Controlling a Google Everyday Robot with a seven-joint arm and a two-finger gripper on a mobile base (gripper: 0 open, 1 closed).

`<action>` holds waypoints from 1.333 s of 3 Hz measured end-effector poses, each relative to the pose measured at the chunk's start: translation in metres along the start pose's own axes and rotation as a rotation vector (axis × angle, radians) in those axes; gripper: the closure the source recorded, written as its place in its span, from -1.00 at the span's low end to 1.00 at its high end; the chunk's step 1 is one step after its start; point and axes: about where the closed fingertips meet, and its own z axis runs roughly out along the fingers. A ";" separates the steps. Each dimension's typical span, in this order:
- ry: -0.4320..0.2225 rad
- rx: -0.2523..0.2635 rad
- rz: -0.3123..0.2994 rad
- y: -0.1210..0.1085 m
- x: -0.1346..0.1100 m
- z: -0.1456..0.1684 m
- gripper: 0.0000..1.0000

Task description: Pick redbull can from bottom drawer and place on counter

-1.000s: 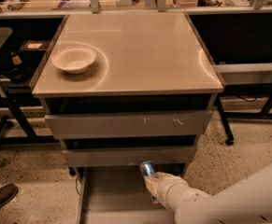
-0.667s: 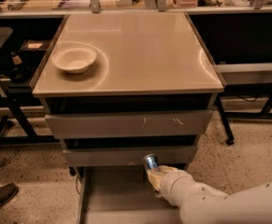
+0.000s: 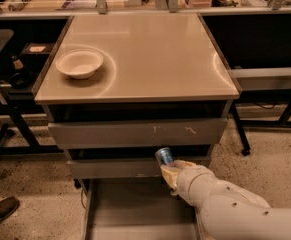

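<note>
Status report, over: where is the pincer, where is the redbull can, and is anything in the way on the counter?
Pincer shut on redbull can, held above bottom drawer. Counter not yet reached. White bowl on counter's left side.

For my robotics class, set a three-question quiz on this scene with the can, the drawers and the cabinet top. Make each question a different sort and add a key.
1. True or false: the redbull can already stands on the counter.
2. Where is the gripper?
A) resting on the counter
B) above the open bottom drawer, shut on the redbull can
C) inside the closed upper drawer
3. Fill in: the only thing standing on the counter is a white ____.

Key: 1 false; 2 B; 3 bowl.
</note>
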 end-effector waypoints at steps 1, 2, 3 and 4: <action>0.000 0.000 0.000 0.000 0.000 0.000 1.00; -0.029 0.022 0.007 -0.012 -0.017 -0.013 1.00; -0.077 0.054 0.000 -0.028 -0.044 -0.035 1.00; -0.130 0.088 -0.021 -0.042 -0.075 -0.063 1.00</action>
